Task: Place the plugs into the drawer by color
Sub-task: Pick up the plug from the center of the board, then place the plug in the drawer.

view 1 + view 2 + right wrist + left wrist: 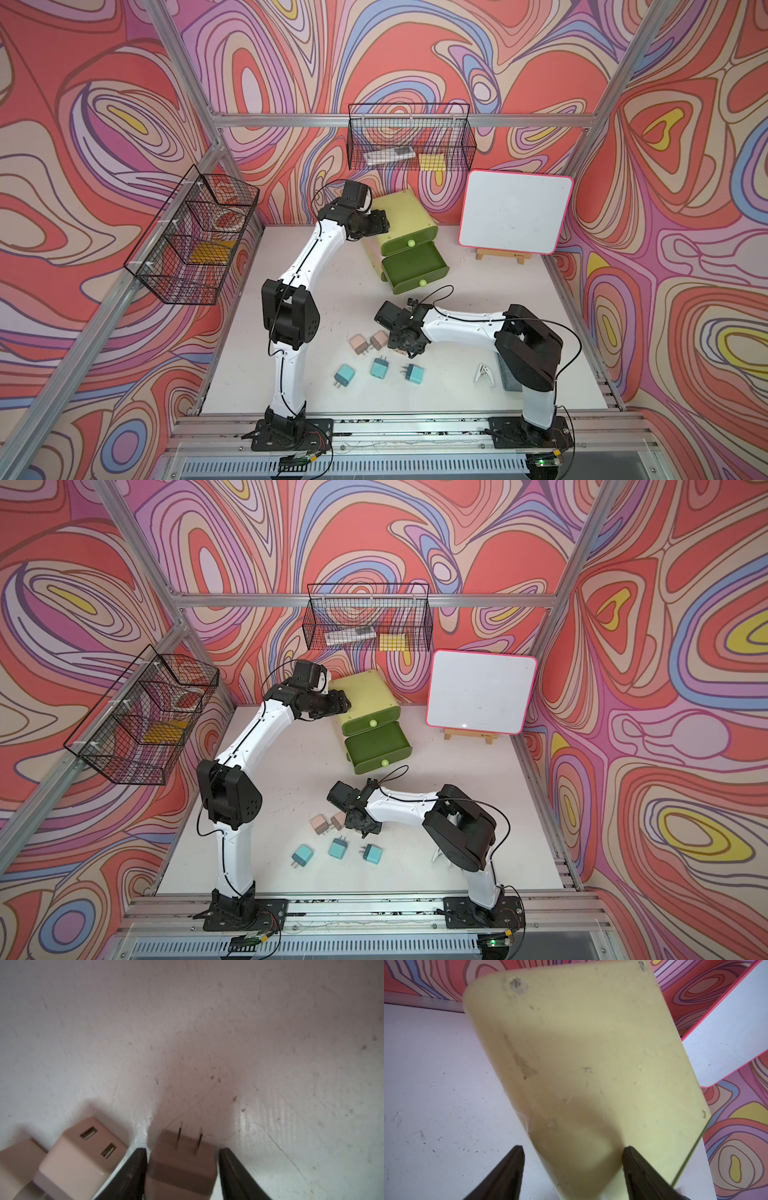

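The right gripper (182, 1150) is down at the table (498, 324) with its fingers set on either side of a pink plug (180, 1159), whose prongs point away from the wrist. Both fingers run close along the plug's side edges, but I cannot tell whether they press on it. A second pink plug (83, 1155) lies just beside the outer face of one finger, leaving little room there, and a third (16, 1163) touches the second. On the gripper's other side the table is bare.

In a top view three teal plugs (379, 368) lie in a loose row, well apart from one another, nearer the robot's base than the pink ones. A white clip (482, 372) lies beside the right arm.

The chest (399, 212) stands at the back of the table, turned at an angle. Its top drawer (405, 246) is pushed in, while the drawer below (415, 259) is pulled out, its front edge toward the right wrist with a strip of bare table between.

The left gripper (573, 1147) is open at the chest's left side — one finger over the yellow-green panel, the other beyond its edge. A whiteboard (515, 216) leans on its easel, apart from the chest.
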### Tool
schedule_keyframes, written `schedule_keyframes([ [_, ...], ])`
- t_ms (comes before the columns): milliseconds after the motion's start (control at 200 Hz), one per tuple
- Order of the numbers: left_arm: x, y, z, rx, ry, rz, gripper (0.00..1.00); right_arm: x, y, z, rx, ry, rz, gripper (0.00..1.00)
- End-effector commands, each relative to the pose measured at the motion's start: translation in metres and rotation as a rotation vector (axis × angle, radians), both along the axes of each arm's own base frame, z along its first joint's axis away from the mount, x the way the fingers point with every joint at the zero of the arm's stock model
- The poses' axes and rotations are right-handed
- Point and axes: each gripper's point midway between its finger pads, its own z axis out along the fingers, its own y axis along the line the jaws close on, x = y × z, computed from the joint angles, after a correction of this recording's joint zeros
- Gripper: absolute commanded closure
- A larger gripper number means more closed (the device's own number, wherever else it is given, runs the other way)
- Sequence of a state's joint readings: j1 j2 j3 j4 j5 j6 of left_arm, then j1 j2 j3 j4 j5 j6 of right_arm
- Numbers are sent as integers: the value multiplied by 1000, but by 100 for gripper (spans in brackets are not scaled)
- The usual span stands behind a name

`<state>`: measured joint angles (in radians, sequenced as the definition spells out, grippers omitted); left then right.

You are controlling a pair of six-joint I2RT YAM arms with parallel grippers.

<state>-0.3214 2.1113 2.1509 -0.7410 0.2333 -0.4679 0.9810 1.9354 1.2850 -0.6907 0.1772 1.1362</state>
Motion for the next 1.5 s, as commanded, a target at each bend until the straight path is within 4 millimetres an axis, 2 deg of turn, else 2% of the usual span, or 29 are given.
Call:
schedule_keyframes([
  [0, -12, 2, -7, 25, 41, -11, 26, -1, -3, -9, -7, 19, 7, 50],
  [230, -12, 2, -9, 24, 45, -12, 26, 0, -4, -6, -9, 10, 14, 58],
  [335, -13, 2, -8, 24, 44, -12, 26, 7, -10, 9, -31, -34, 32, 61],
  [466, -13, 2, -5, 23, 38, -14, 26, 16, -15, 41, -44, -131, 105, 63],
  [531, -13, 2, -2, 21, 31, -13, 26, 17, -13, 54, -17, -170, 159, 64],
  [546, -13, 2, -1, 19, 30, -12, 26, 18, -12, 64, 2, -191, 170, 64],
  [746, -13, 1, 3, 8, 23, -15, 26, 20, 1, 122, 80, -345, 388, 67],
  [896, -12, 1, 4, 12, 17, -14, 26, 40, 4, 171, 26, -477, 491, 67],
  [1036, -11, 4, 7, 30, 11, -11, 26, 70, 4, 198, 31, -557, 552, 68],
  [1177, -9, 3, 9, 29, 6, -14, 26, 110, 2, 208, 3, -592, 577, 71],
  [1297, -9, 4, 11, 34, 1, -11, 26, 135, 7, 209, -19, -602, 606, 72],
  [1307, -9, 4, 11, 35, 1, -11, 26, 137, 10, 201, -26, -586, 613, 72],
  [1332, -9, 4, 11, 35, 0, -12, 26, 143, 11, 197, -31, -577, 615, 72],
  [1497, -8, 5, 8, 41, 4, -10, 26, 163, 12, 183, -24, -538, 625, 72],
])
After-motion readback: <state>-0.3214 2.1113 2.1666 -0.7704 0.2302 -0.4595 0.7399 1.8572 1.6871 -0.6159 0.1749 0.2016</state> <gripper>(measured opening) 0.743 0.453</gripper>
